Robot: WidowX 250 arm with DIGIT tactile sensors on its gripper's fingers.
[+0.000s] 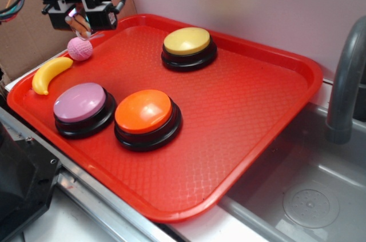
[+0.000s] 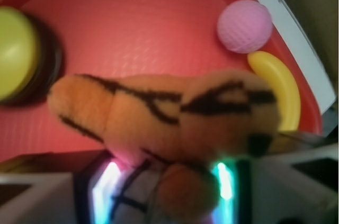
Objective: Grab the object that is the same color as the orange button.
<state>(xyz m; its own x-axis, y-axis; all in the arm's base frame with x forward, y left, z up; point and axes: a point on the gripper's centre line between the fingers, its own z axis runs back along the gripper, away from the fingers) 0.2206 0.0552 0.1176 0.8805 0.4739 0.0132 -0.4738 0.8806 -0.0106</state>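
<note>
My gripper (image 1: 80,22) is shut on the small orange plush tiger (image 1: 78,24) and holds it up above the far left corner of the red tray (image 1: 240,116), just over the pink knitted ball (image 1: 80,49). In the wrist view the tiger (image 2: 164,110) fills the middle, black-striped, clamped between the lit pads. The orange button (image 1: 144,111), a glossy dome on a black base, stands near the tray's front, well away from the gripper.
A pink-domed button (image 1: 80,103) stands left of the orange one and a yellow-domed button (image 1: 187,42) at the back. A yellow toy banana (image 1: 50,73) lies by the tray's left rim. A grey tap (image 1: 346,82) and sink are to the right.
</note>
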